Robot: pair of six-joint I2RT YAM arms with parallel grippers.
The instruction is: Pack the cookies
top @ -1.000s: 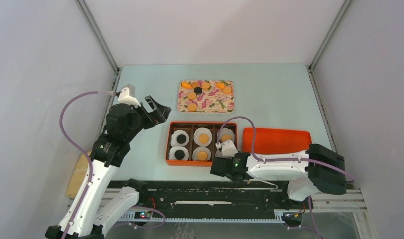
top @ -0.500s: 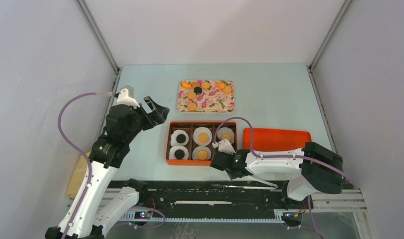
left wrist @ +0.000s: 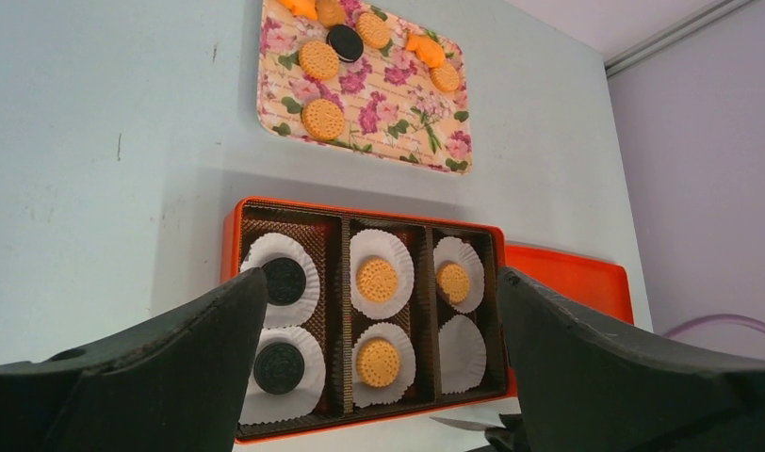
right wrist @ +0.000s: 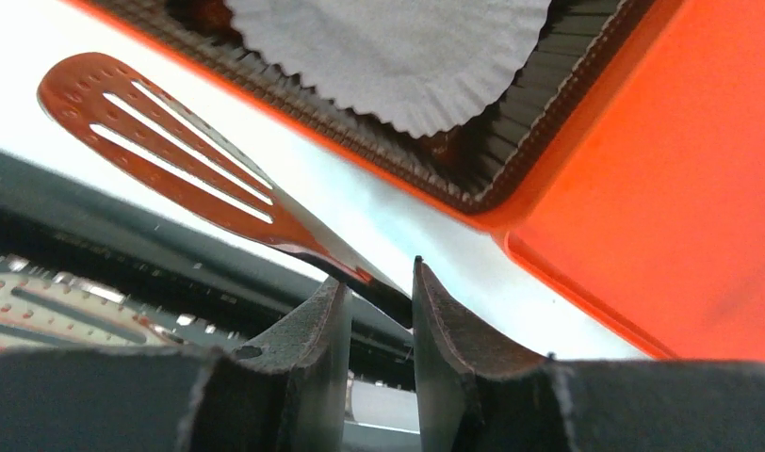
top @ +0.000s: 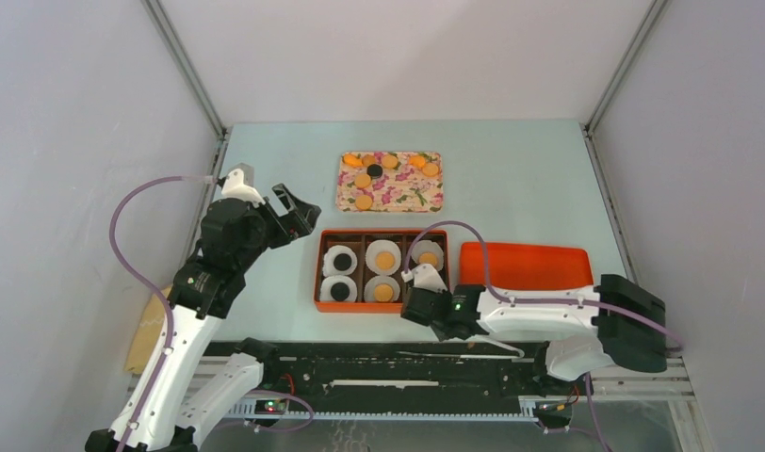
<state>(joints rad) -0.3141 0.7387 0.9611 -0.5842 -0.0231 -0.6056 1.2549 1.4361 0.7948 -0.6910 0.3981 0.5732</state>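
Cookies first: where do they stand?

5 sit in the box's liners: 2 black on the left, 2 tan in the middle, 1 tan at the far right. The rest lie on the tray beyond it. 1 liner, near right, is bare.

What has just changed?

The right gripper has hardly moved, but its jaws have drawn in. They now seem to pinch the spatula's handle, its blade just beside the box's near corner.

And the left?

The left gripper hangs left of the box as before, jaws spread wide, nothing between them.

Meaning?

I judge the tool is being taken up to fetch 1 more cookie from the tray for that last liner. Packing looks nearly done.
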